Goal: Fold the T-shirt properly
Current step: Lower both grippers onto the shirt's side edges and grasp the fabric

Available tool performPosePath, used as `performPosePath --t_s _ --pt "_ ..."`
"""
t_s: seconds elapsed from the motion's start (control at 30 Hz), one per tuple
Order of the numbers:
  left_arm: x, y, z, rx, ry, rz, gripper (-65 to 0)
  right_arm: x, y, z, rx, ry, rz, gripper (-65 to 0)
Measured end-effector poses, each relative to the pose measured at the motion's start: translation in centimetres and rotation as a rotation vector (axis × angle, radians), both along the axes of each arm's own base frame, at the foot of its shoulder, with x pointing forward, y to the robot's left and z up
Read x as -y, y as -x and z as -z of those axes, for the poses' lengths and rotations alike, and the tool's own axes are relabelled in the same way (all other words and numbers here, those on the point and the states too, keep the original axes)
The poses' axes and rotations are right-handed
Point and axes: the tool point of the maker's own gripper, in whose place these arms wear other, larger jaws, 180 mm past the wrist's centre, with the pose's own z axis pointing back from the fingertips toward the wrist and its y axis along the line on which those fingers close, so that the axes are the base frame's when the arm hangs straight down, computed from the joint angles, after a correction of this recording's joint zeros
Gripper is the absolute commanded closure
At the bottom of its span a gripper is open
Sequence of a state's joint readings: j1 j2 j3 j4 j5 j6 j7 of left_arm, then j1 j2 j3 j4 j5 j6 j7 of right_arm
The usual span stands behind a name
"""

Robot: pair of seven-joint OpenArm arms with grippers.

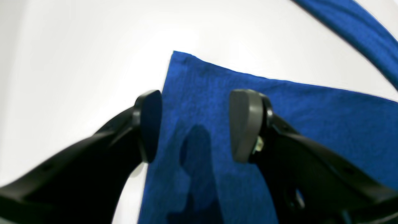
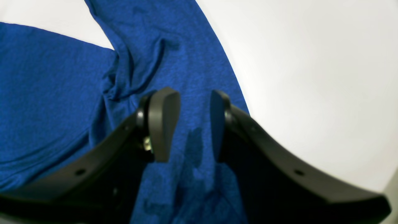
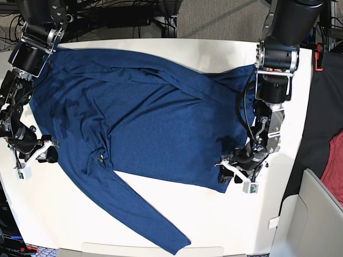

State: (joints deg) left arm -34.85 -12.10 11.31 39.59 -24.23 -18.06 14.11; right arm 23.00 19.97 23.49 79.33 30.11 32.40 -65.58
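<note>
Over the white counter (image 3: 214, 59), both arms' jaws stand apart and empty above the T-shirt (image 3: 144, 118), probably poised to pinch its edges.

The base view looks steeply down from above on the whole white surface (image 3: 214, 219), far enough back to take in both arms and the entire T-shirt (image 3: 144, 118). Each wrist view sits close behind its own fingers, looking out between them and down at the cloth from very near. The left wrist view shows a straight-edged corner of the T-shirt (image 1: 279, 118). The right wrist view shows a sleeve and body part of the T-shirt (image 2: 174, 56). Both patches also lie within the base view.
</note>
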Motion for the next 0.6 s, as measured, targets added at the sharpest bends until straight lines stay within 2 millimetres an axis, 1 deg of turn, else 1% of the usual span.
performPosePath --t_s 0.07,0.13,0.27,0.33,0.37,0.47,0.5,0.6 --pt "-0.1 -0.4 -0.1 0.019 0.002 -0.007 -33.6 0.0 0.0 0.0 0.002 -0.003 0.001 -21.3" --pt "-0.3 -0.6 0.1 0.046 0.002 -0.020 -33.5 0.5 0.1 -0.2 0.016 -0.026 0.027 -21.3" --pt "-0.2 0.0 1.7 0.046 -0.023 -0.009 -33.5 1.8 1.3 0.6 0.008 -0.058 0.085 -21.3" --pt "0.0 0.2 2.6 0.030 -0.035 -0.001 -33.5 1.8 1.5 0.8 0.014 -0.089 0.089 -21.3" --pt "-0.2 0.2 2.9 0.028 -0.046 -0.011 -33.5 1.5 1.5 0.6 0.026 -0.116 0.085 -21.3" --pt "-2.1 -0.3 2.8 0.055 -0.138 -0.096 -33.6 1.5 2.0 1.0 0.021 -0.133 0.089 -21.3" --pt "-2.4 -0.4 2.8 0.057 -0.175 -0.099 -33.6 1.6 2.2 1.2 0.016 -0.134 0.092 -21.3" --pt "-1.7 -0.1 3.4 0.053 -0.246 -0.062 -33.7 1.8 2.5 1.5 0.007 -0.129 0.093 -21.3"
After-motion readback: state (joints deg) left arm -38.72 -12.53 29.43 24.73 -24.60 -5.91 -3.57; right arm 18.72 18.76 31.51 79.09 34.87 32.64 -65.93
